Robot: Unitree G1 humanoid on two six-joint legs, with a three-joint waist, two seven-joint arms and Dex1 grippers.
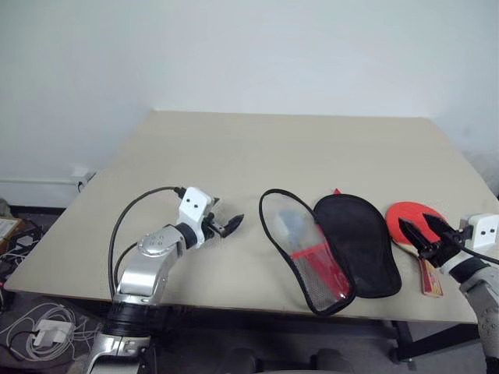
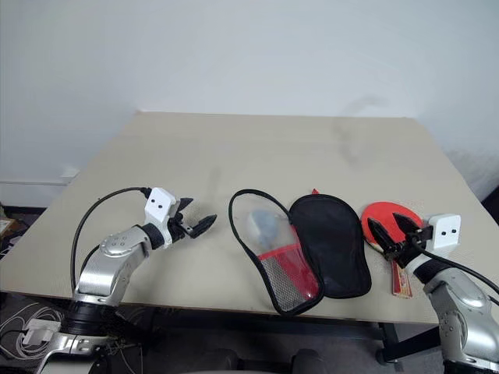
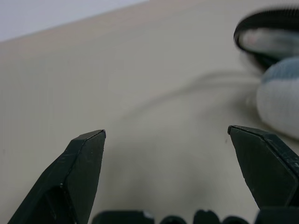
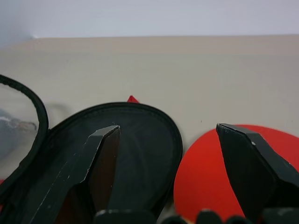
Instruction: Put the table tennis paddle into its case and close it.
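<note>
The case (image 1: 360,243) lies unzipped and spread flat near the table's front edge. Its black-lined half is on the right, and its other half (image 1: 306,251), with clear and mesh panels over red, is on the left. The table tennis paddle (image 1: 403,212) lies red face up just right of the case. Its pale handle (image 1: 430,280) points toward the front edge. My right gripper (image 1: 414,221) hovers open over the paddle's near side, and in the right wrist view its fingers (image 4: 105,154) frame the case lining and the paddle (image 4: 205,172). My left gripper (image 1: 232,225) is open over bare table, left of the case.
The beige table (image 1: 234,148) stretches far behind the case toward a white wall. Cables and a white power adapter (image 1: 45,333) lie on the floor at the lower left, beyond the table's front corner.
</note>
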